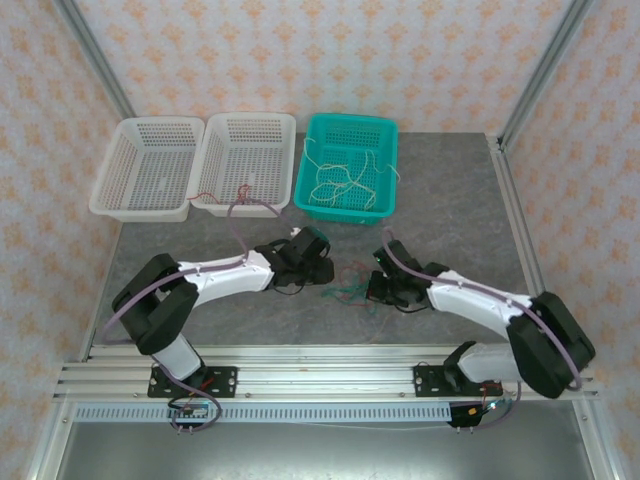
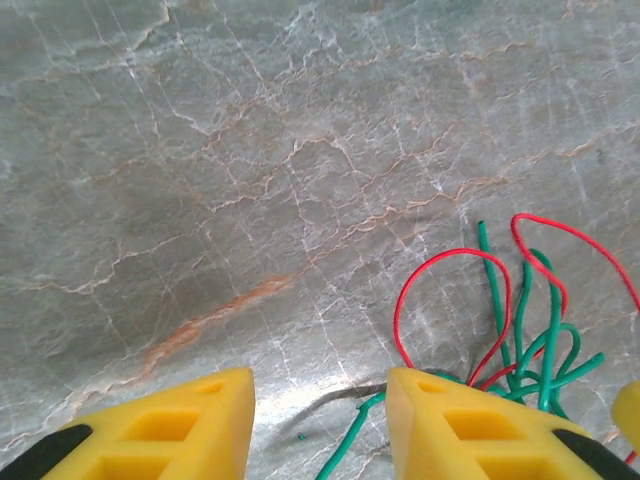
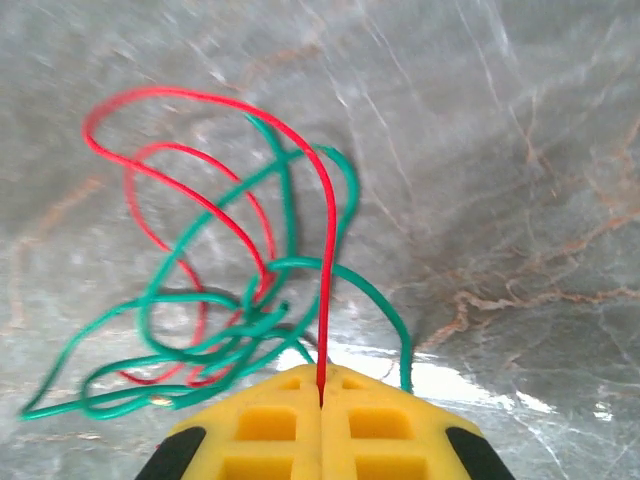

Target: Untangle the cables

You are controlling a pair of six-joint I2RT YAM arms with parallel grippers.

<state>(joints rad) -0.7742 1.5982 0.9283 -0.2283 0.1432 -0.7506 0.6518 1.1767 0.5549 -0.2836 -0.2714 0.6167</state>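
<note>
The job looks partly done. Several cream-white cables (image 1: 345, 180) lie loose in the one teal basket (image 1: 390, 170) at the far middle, and a single red strand (image 1: 207, 196) lies at the near rims of the two white baskets (image 1: 150, 122) to its left. One knot of red and green cables (image 1: 345, 288) is left on the table (image 1: 450, 200) between the arms, too interlaced to count. The right gripper (image 3: 320, 385) is pressed together on a red cable (image 3: 325, 250) rising from that knot, while the left gripper (image 2: 320, 385) stands spread with a green cable (image 2: 350, 450) lying ungripped between its fingers.

On table (image 1: 450, 200): cables (image 1: 345, 291) between left fingers (image 2: 170, 430) and right fingers (image 3: 280, 425); baskets (image 1: 245, 160) behind.
</note>
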